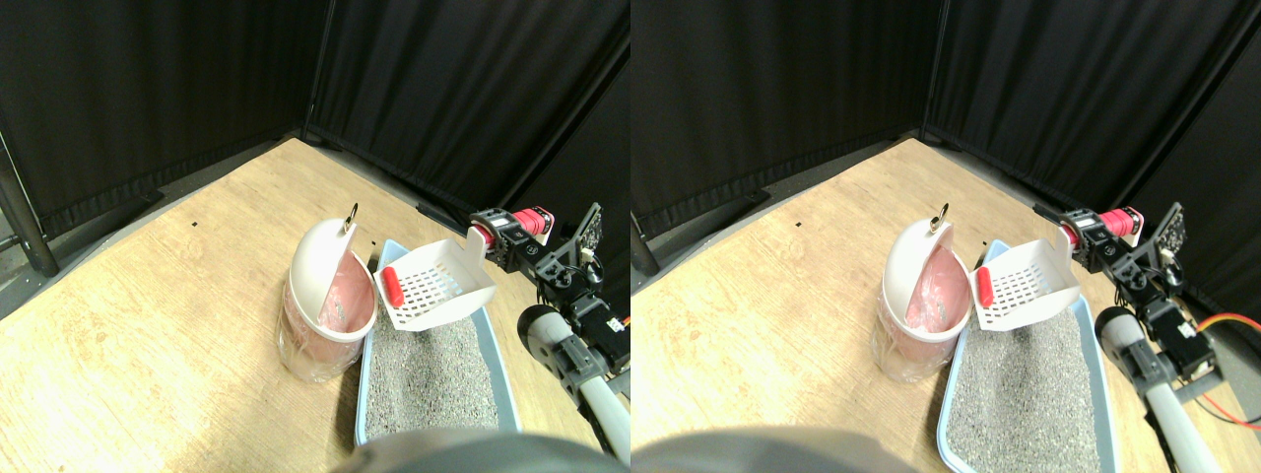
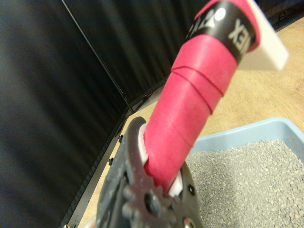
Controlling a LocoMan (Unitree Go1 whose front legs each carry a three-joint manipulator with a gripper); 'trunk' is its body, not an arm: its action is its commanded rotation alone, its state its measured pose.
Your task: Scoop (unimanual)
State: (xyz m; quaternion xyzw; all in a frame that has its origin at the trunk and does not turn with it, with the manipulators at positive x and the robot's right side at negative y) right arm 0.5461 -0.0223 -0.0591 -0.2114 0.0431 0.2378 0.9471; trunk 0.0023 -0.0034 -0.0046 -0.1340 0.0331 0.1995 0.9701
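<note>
A white slotted scoop (image 1: 438, 286) hangs tilted above the far end of the blue litter tray (image 1: 497, 345), clear of the grey litter (image 1: 429, 379). A small red cylinder (image 1: 391, 287) lies in the scoop at its lower edge, right next to the open mouth of the white bin (image 1: 320, 330). The bin's domed lid (image 1: 317, 251) is swung up, showing a pink liner inside. My right gripper (image 1: 502, 235) is shut on the scoop's red-wrapped handle (image 1: 533, 219). In the wrist view the handle (image 2: 190, 109) runs into the dark jaw of the gripper (image 2: 159, 190), above the tray (image 2: 251, 128).
The wooden tabletop (image 1: 148, 296) is bounded by black curtains (image 1: 443, 79) at the back and right. A dark pole (image 1: 25, 222) stands at the far left. My arm (image 1: 576, 335) runs along the tray's right side.
</note>
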